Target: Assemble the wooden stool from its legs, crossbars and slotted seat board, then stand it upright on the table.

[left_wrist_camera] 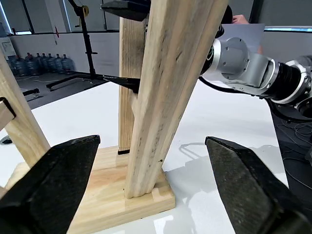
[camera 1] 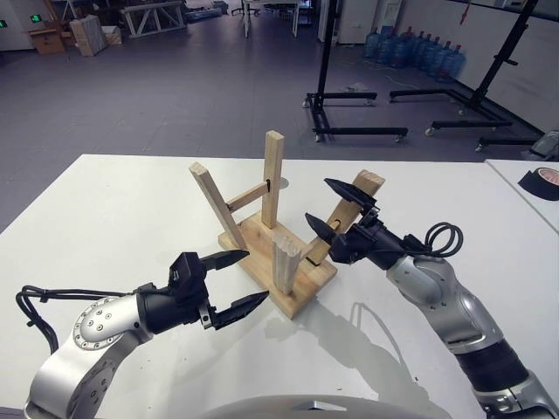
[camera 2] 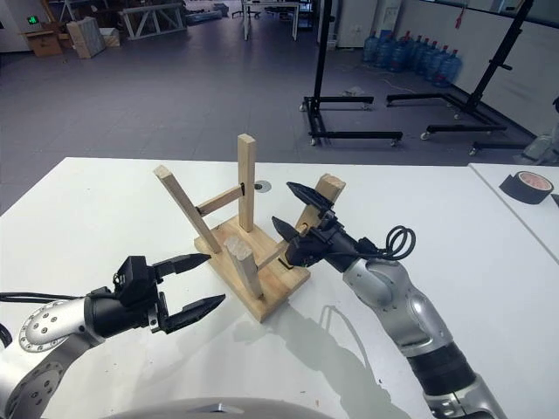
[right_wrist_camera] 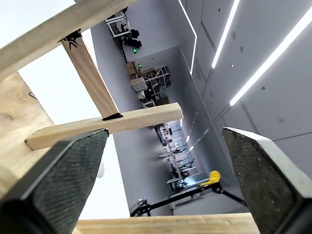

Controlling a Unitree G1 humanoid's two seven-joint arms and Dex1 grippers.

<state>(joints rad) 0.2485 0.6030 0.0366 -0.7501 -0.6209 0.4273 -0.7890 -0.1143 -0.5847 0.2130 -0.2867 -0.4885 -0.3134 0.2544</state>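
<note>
Left end effector (camera 1: 256, 276) agape before stool leg (camera 1: 286, 262).

Count from my station:

- Flat pale wooden seat board (camera 1: 319, 275): one.
- Square pale wooden legs (camera 1: 272, 179) standing up from it: four.
- Thin wooden crossbars (camera 1: 247, 196): two seen, each between two legs. I can't tell whether there are more.
- Black two-fingered grippers: two, left gripper (camera 1: 257, 276) and right gripper (camera 1: 316, 199).
- White tabletops (camera 1: 105, 227): two.
- Black tape roll (camera 1: 541, 182): one.
- Black wheeled metal stands (camera 1: 349, 96): two.
- Blue water jugs (camera 1: 419, 48): a cluster, too small to count.
</note>
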